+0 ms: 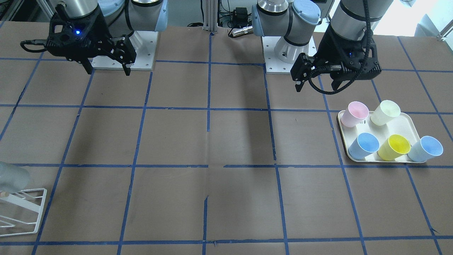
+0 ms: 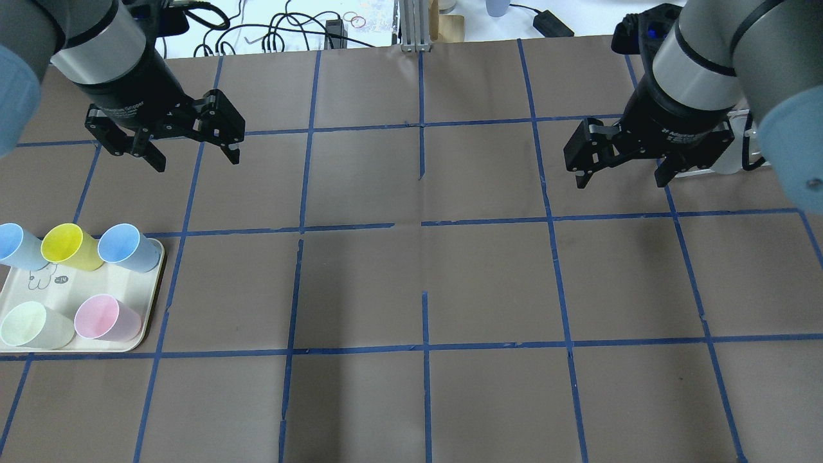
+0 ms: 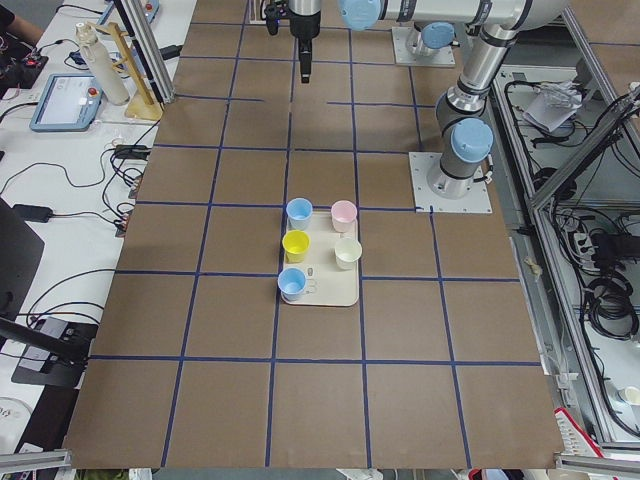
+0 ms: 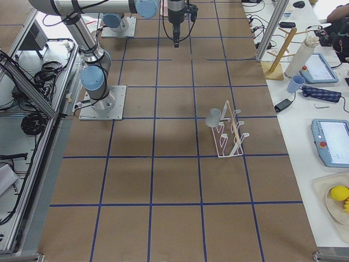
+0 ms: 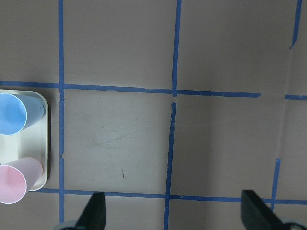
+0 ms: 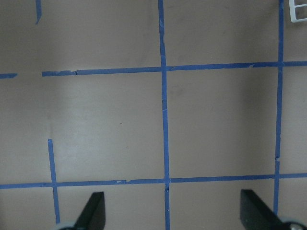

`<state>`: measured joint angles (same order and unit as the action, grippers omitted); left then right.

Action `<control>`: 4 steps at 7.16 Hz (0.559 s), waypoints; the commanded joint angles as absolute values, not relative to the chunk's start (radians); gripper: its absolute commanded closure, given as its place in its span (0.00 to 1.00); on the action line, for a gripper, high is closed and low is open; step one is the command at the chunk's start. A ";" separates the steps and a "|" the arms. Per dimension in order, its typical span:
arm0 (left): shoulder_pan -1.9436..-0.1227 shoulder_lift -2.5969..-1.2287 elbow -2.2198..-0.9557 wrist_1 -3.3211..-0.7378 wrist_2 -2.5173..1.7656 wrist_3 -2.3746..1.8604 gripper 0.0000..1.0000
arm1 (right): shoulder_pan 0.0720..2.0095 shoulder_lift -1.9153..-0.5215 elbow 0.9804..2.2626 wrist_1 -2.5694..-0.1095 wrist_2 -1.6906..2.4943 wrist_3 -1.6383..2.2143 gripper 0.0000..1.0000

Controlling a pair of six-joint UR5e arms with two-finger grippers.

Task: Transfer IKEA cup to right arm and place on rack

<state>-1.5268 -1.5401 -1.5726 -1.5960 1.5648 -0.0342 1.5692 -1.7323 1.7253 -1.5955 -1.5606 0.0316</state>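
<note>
The pale grey IKEA cup (image 4: 214, 117) sits tilted on a rod at one end of the white wire rack (image 4: 232, 136). It also shows at the left edge of the front view (image 1: 12, 179), over the rack (image 1: 24, 212). In the overhead view the right arm mostly hides the rack (image 2: 749, 138). My right gripper (image 2: 620, 182) is open and empty, above the table beside the rack. My left gripper (image 2: 193, 157) is open and empty, above the table beyond the tray. Both wrist views show spread fingertips over the table.
A cream tray (image 2: 154, 283) on my left holds two light blue cups (image 2: 125, 247), a yellow cup (image 2: 67, 246), a pink cup (image 2: 103, 318) and a cream cup (image 2: 32, 326). Blue tape lines grid the brown table. A rack corner shows in the right wrist view (image 6: 297, 12).
</note>
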 commanded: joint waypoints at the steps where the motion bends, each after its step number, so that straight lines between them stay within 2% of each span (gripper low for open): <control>1: -1.523 -1.537 -1.571 -1.615 1.548 -0.041 0.00 | 1.563 -1.761 1.766 -1.595 -1.560 0.038 0.00; 4: -1.523 -1.523 -1.572 -1.634 1.554 -0.037 0.00 | 1.533 -1.761 1.761 -1.571 -1.560 0.038 0.00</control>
<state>-1.5233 -1.5304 -1.5721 -1.6340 1.5525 -0.0389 1.5445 -1.7596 1.7631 -1.5879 -1.5604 0.0376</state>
